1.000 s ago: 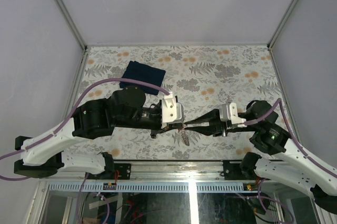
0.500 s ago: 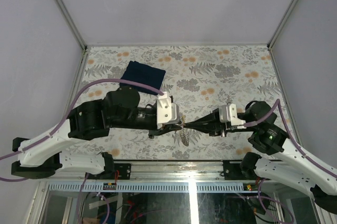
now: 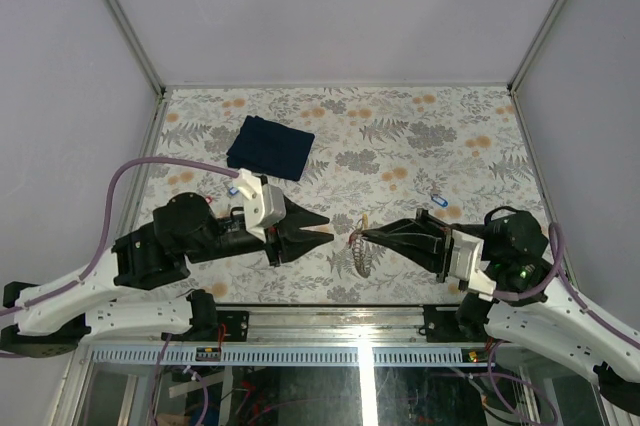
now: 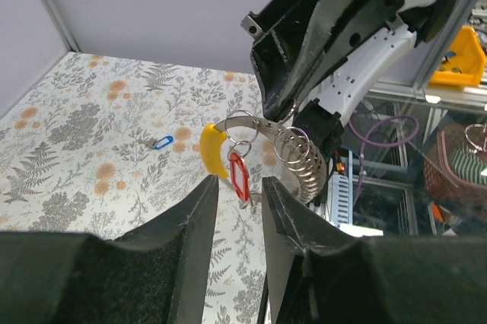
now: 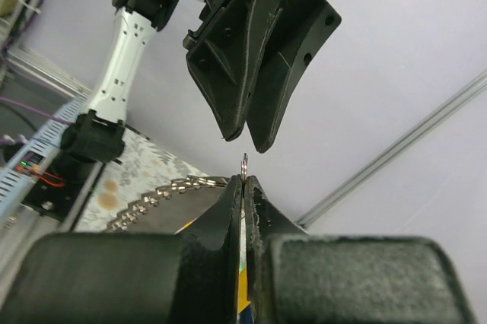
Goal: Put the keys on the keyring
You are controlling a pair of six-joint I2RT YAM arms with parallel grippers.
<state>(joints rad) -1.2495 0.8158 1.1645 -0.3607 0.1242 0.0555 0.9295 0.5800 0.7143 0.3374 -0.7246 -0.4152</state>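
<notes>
My right gripper is shut on the keyring and holds it above the table's near middle. In the left wrist view the keyring is a grey metal band with a yellow end, carrying a red tag and several small rings. In the right wrist view its edge sticks out of the shut gripper. My left gripper is open and empty, a little left of the ring; it also shows in the left wrist view. A blue-tagged key lies on the table.
A dark blue folded cloth lies at the back left of the flowered table. A small blue thing lies by the left arm. Grey walls stand on three sides, and a metal rail runs along the near edge.
My left gripper has let go, opened and pulled back to the left. My right arm has turned its wrist, still holding the keyring.
</notes>
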